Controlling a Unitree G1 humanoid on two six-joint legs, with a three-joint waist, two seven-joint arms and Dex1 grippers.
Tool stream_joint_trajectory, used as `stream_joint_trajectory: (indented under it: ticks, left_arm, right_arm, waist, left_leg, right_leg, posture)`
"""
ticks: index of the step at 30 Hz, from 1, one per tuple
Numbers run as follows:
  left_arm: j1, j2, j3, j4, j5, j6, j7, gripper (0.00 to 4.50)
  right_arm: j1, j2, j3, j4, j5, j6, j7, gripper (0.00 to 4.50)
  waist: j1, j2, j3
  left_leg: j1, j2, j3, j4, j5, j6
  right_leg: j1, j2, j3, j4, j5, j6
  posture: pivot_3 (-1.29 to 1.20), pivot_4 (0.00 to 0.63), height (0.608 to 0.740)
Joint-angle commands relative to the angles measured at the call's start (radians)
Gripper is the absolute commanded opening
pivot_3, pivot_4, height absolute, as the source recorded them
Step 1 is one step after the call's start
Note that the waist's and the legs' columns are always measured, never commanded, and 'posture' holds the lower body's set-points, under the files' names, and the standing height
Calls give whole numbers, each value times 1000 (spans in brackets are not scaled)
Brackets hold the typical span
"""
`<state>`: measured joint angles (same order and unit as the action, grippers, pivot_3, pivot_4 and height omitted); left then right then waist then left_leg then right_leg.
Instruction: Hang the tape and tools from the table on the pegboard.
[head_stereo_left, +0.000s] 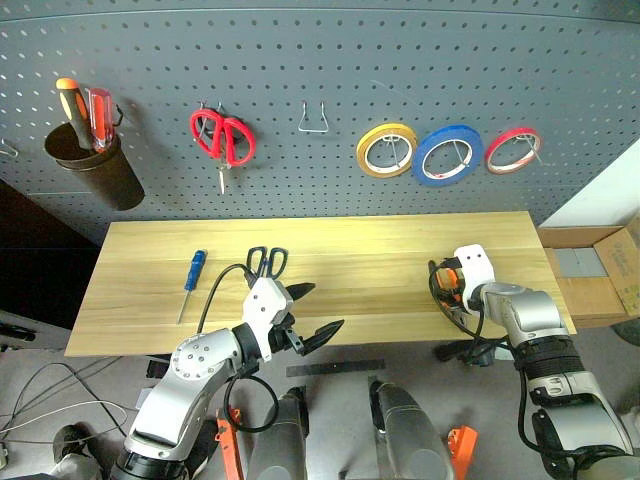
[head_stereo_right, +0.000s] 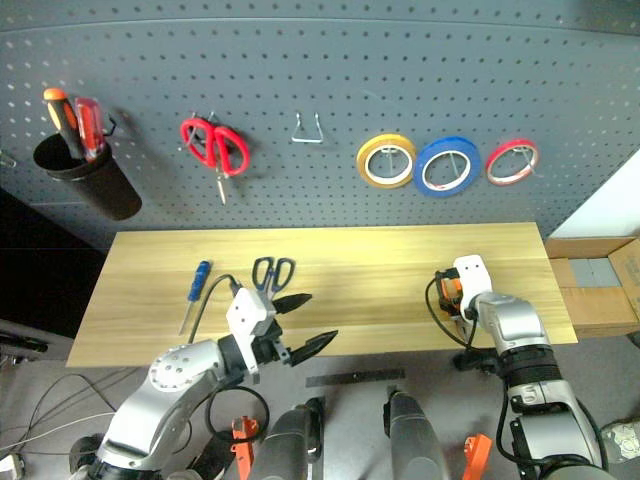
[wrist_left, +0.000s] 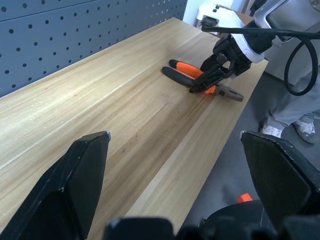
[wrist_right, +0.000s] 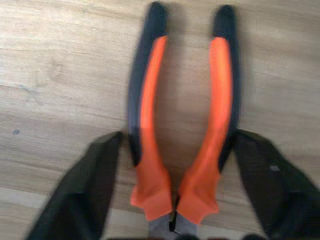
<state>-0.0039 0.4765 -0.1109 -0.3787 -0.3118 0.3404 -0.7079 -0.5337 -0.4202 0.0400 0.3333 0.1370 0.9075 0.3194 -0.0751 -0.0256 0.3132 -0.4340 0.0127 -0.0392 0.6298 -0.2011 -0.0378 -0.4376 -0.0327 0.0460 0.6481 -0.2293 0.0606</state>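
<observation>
You've got a long light-wood table (head_stereo_left: 380, 250) carrying a small blue-handled screwdriver (head_stereo_left: 192, 281) at left, dark-handled scissors (head_stereo_left: 266, 262) left of the middle, orange-and-black pliers (wrist_left: 200, 80) at right.

**Even indoor light, soft focus at the right wrist**

The head views are bright and evenly lit, with only faint shadows under the tape rolls on the pegboard (head_stereo_left: 300, 60). The pegboard's top edge bows, a sign of wide-angle distortion. The table (head_stereo_left: 350, 260) shows a pale sheen along its grain in the left wrist view, where the near black fingers (wrist_left: 75, 180) are large and soft-edged. In the right wrist view the pliers (wrist_right: 150, 110) and the dark fingers (wrist_right: 80, 195) flanking them are blurred, the wood grain smeared.
</observation>
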Motion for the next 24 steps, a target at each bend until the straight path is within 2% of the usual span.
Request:
stream_joint_trajectory:
  ticks: [1, 4, 7, 9, 11, 16, 20, 24]
  left_arm:
    - [5, 6, 35, -32, -16, -10, 6, 4500]
    - [-2, 8, 113, -36, -48, -1, 29, 4500]
    - [-19, 1, 222, -46, -111, 11, 61, 4500]
    - [-41, -12, 305, -71, -186, 47, 104, 4500]
    - [-54, -7, 360, -95, -242, 82, 127, 4500]
    - [-56, 2, 391, -101, -246, 72, 144, 4500]
    - [-53, -49, 336, -122, -195, 29, 195, 4500]
    - [-42, -80, 304, -130, -159, 4, 227, 4500]
  right_arm:
    - [34, -44, 21, -108, -3, 84, 40, 2476]
    - [65, -126, 73, -312, 37, 165, 141, 2476]
    - [76, -166, 67, -548, 143, 152, 273, 2476]
    - [66, -154, 25, -695, 258, 127, 364, 2476]
    - [17, -115, -11, -765, 345, 140, 396, 2476]
    - [-203, 35, 12, -714, 380, 58, 364, 2476]
    - [-389, 204, -39, -588, 357, -159, 298, 2476]
    - [-491, 304, -32, -448, 284, -369, 234, 2476]
  waist:
    - [1, 0, 0]
    - [3, 2, 1]
    - [-2, 2, 2]
    - [-6, 1, 2]
    - [-7, 1, 2]
    - [-3, 1, 2]
    - [4, 0, 3]
    - [15, -1, 5]
  left_leg:
    - [0, 0, 0, 0, 0, 0]
    - [-1, 0, 0, 0, 0, 0]
    - [-1, 0, 0, 0, 0, 0]
    - [0, 1, 0, 0, 0, 0]
    - [0, 3, -1, 0, 0, 0]
    - [0, 5, -1, 0, 0, 0]
    - [-1, 5, -1, 0, 0, 0]
    - [-2, 6, -1, -1, 0, 0]
  right_leg:
    - [0, 0, 0, 0, 0, 0]
    - [-1, 0, 0, 1, 0, 0]
    - [-2, 0, 0, 0, 0, 0]
    - [-1, 1, 0, 1, 0, 0]
    - [-2, 4, 0, 1, 0, 0]
    - [-2, 7, -1, 1, 1, -2]
    - [-3, 6, 0, 0, 4, -7]
    - [-4, 6, -1, -1, 5, -8]
  posture:
    - [-47, 325, 740]
    - [-47, 325, 740]
    - [-48, 325, 740]
    - [-37, 325, 740]
    - [-30, 325, 740]
    - [-34, 320, 740]
    - [-35, 331, 740]
    - [-33, 349, 740]
